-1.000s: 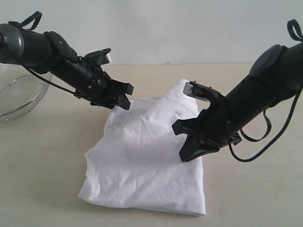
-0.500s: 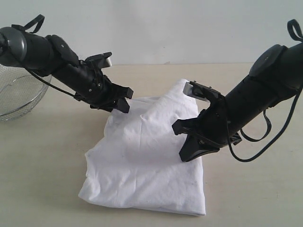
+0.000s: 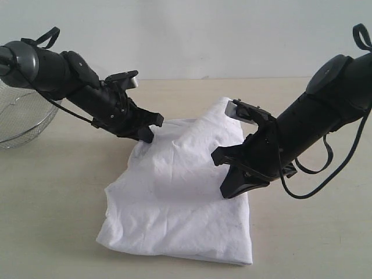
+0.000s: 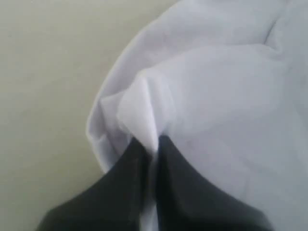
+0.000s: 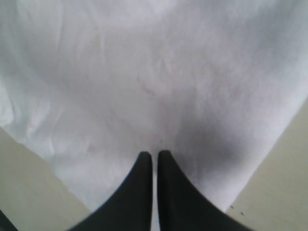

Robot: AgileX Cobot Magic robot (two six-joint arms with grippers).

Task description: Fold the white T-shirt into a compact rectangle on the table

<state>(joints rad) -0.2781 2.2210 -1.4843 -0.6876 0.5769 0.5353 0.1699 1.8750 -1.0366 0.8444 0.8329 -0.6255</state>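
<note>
**Left pincer clamped on shirt corner, right pincer closed at shirt's right edge**

The white T-shirt (image 3: pixel 180 197) lies mid-surface (image 3: pixel 52 221) as a rumpled, lopsided block, roughly folded. The plain white side is up and no lettering shows. In the exterior view its far right part humps up into a peak next to the right arm.

Left pincer (image 3: pixel 148 132): at the shirt's far left corner, tips down on the cloth. The wrist view shows both fingers (image 4: pixel 127 173) pressed together with a ridge of white fabric pinched between them. The fold sticks out past the tips, so it is clamped on the shirt.

Right pincer (image 3: pixel 232 189): at the shirt's right edge, about halfway along it, pointing down at the cloth. Touching or just above it, cannot tell. Its fingers are together in the wrist view, with only a thin sliver between them. Can't tell whether any cloth is caught there.

The pincers are well apart, with the shirt's middle between them. A wire-mesh basket (image 3: pixel 23 116) sits at the far left of the surface, behind the left arm and apart from the shirt.
</note>
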